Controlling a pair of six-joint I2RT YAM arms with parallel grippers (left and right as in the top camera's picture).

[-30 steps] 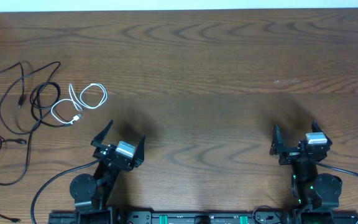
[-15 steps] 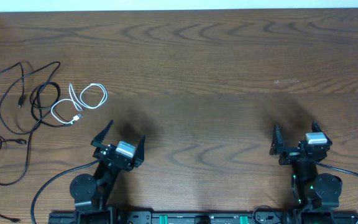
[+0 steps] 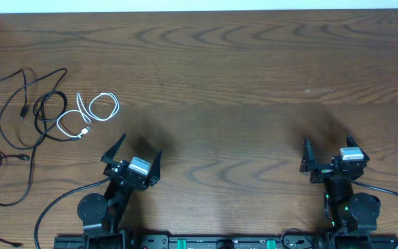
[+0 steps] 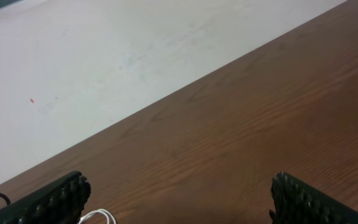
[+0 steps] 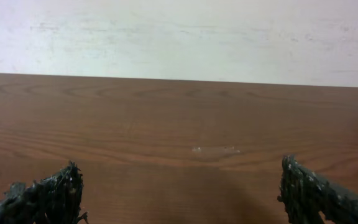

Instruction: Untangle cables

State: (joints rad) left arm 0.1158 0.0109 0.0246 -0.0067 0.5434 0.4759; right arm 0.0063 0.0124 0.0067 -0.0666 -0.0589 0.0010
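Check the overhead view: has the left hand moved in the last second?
No. The left hand sits in the same spot below and right of the white cable, which has not shifted either. The hand is open.

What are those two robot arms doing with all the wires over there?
Nothing is being handled right now. Both arms sit at the near edge of the wooden table, and the left fingers and right fingers are wide open and empty. The black cables and a short white cable lie bunched on the left side of the table, ahead of the left arm. No untangling has begun on them yet.
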